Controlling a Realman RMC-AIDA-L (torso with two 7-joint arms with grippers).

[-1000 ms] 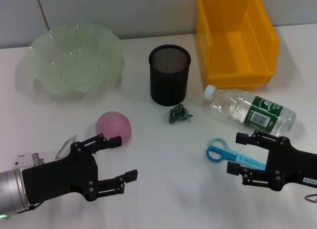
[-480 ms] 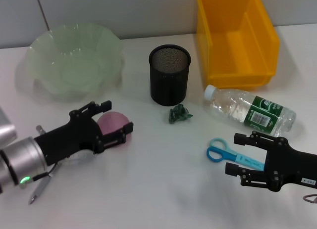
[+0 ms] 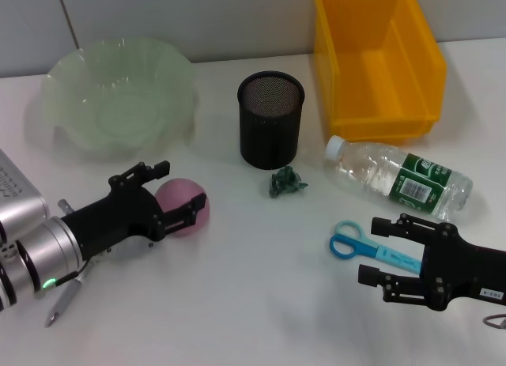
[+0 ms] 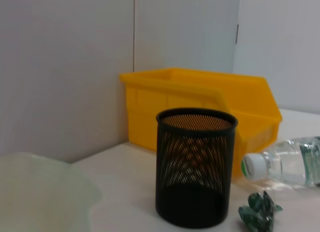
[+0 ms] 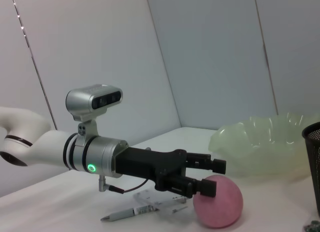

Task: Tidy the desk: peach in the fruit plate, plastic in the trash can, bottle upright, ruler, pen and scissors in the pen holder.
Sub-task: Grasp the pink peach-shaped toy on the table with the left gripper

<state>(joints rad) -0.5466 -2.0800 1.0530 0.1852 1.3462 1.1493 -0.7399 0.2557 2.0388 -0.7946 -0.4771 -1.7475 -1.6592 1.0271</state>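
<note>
- With the left tool (image 3: 175, 194) spread around the round pink peach (image 3: 184, 205), step in hand looks like the peach pick; fingers flank it, not clamped yet as far as the head and right wrist views show.
- Peach sits on the white desk (image 3: 253, 303), near the pale green wavy-edged fruit plate (image 3: 118, 93), which lies just behind it.
- Next move, my read: clench on the peach, lift clear, carry back over the plate rim, let go inside.
- Right tool (image 3: 395, 251) hovers released just beside the blue-handled scissors (image 3: 368, 247), near the lying clear plastic bottle (image 3: 399, 175).
- Not yet done: crumpled green plastic scrap (image 3: 286, 182) sits by the black mesh pen holder (image 3: 271, 119); yellow bin (image 3: 375, 62) is behind it.
</note>
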